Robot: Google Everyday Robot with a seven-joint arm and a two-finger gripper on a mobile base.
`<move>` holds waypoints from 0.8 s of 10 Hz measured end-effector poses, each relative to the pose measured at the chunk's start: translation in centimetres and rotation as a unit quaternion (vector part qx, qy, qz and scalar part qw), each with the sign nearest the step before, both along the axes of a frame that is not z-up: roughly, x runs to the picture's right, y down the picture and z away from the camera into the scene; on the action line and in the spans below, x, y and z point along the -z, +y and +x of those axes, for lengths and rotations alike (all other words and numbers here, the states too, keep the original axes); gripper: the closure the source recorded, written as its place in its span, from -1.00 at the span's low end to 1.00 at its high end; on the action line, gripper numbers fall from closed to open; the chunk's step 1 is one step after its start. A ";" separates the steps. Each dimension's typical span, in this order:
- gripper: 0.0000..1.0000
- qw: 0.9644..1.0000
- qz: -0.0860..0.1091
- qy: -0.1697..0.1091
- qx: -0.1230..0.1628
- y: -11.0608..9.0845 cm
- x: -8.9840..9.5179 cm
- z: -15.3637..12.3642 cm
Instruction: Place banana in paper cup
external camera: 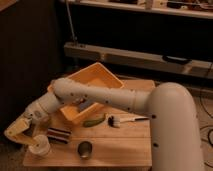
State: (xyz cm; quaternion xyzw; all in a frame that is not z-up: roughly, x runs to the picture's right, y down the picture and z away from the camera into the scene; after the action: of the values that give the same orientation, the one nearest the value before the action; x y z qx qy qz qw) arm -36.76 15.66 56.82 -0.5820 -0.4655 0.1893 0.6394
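The white paper cup (pixel 40 148) stands at the front left corner of the wooden table (pixel 120 150). My gripper (pixel 22 133) hangs just left of and slightly above the cup, at the table's left edge, with the arm reaching in from the right. I cannot make out the banana; it may be inside the gripper or hidden by it.
A yellow bin (pixel 102 75) holding items sits at the back of the table. A dark green vegetable (pixel 94 121) and a white brush (pixel 121 120) lie in front of it. A metal cup (pixel 85 149) stands right of the paper cup, with a dark striped packet (pixel 59 135) between them.
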 end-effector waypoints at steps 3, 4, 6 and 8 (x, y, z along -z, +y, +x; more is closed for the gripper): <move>1.00 1.000 0.000 -0.007 0.003 1.8 -1.9 0.0; 1.00 1.000 -0.001 -0.010 0.003 2.0 -2.4 0.0; 1.00 1.000 -0.003 -0.022 0.006 2.2 -3.4 -0.2; 0.81 0.999 -0.005 -0.043 0.018 2.5 -4.1 -0.6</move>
State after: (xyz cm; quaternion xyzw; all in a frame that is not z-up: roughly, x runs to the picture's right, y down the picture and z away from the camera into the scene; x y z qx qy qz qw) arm -37.33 18.20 60.90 -0.6009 -0.4813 0.1550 0.6191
